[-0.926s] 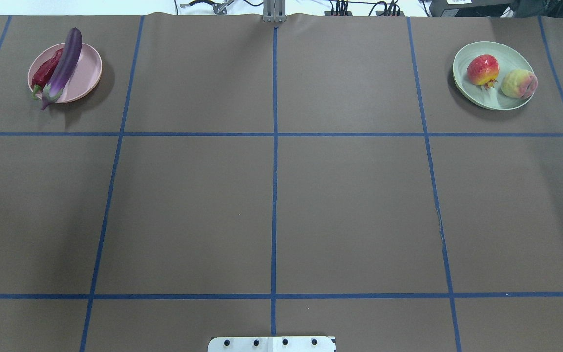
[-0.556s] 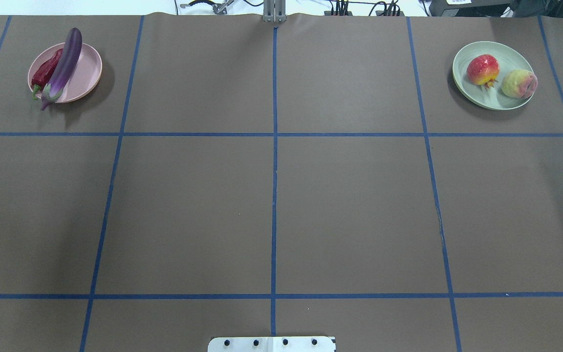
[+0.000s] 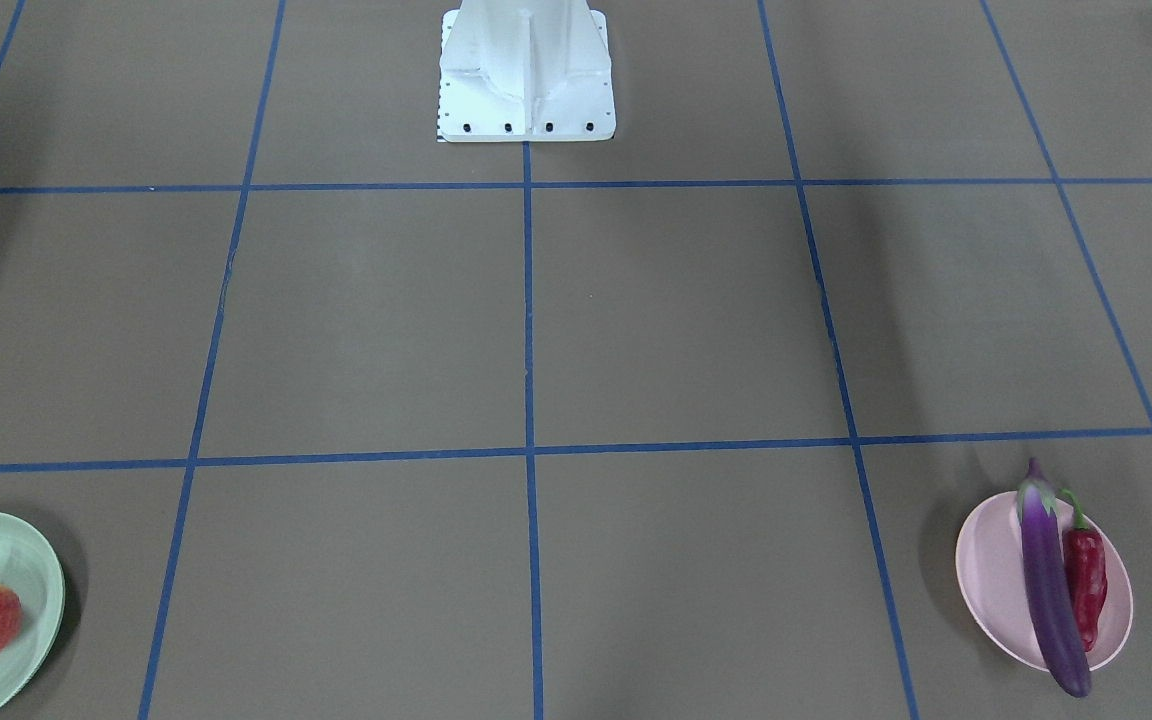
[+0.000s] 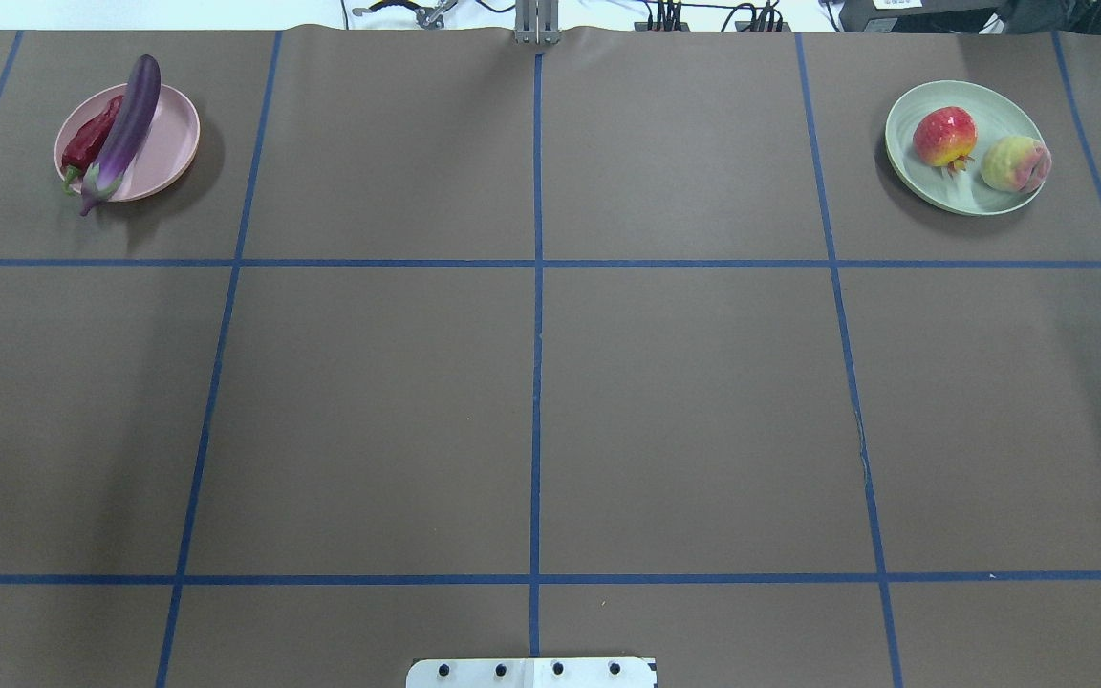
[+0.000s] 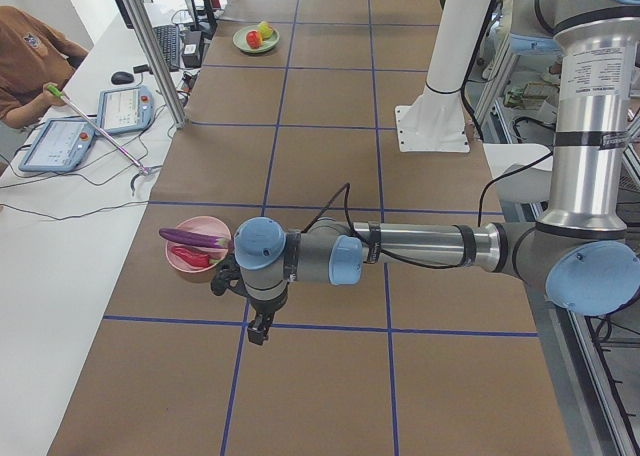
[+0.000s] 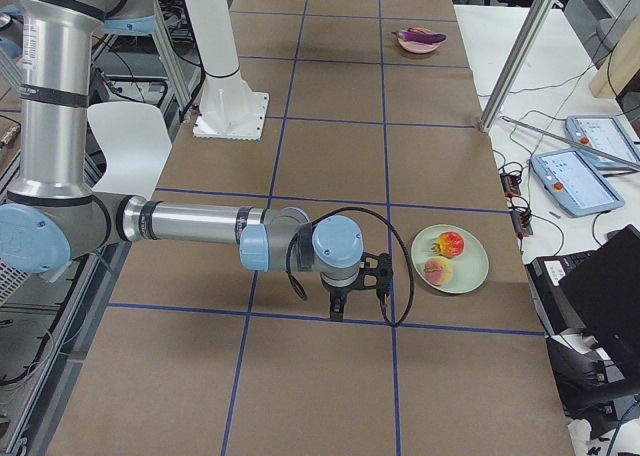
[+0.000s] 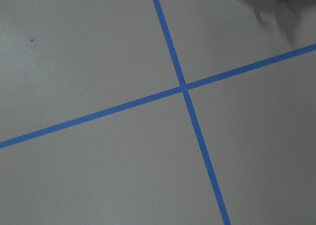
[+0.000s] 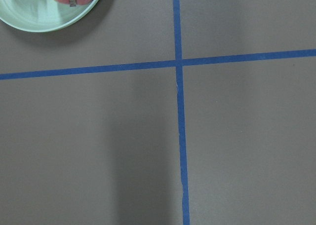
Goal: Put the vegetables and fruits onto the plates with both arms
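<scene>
Found eggplant (image 4: pixel 122 122) and chili pepper (image 4: pixel 90 141) side by side on pink plate (image 4: pixel 173 143), far left; peach (image 4: pixel 1014 164) and red-orange fruit (image 4: pixel 943 136) on mint plate (image 4: pixel 1000 103), far right. Noted left gripper (image 5: pixel 258 328) and right gripper (image 6: pixel 337 311) hanging over table (image 4: pixel 684 401) near those plates; both open and holding nothing.

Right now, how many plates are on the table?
2. The pale pink oval plastic plate lies far out on the robot's left; the pale mint green oval plastic plate far out on its right.
</scene>
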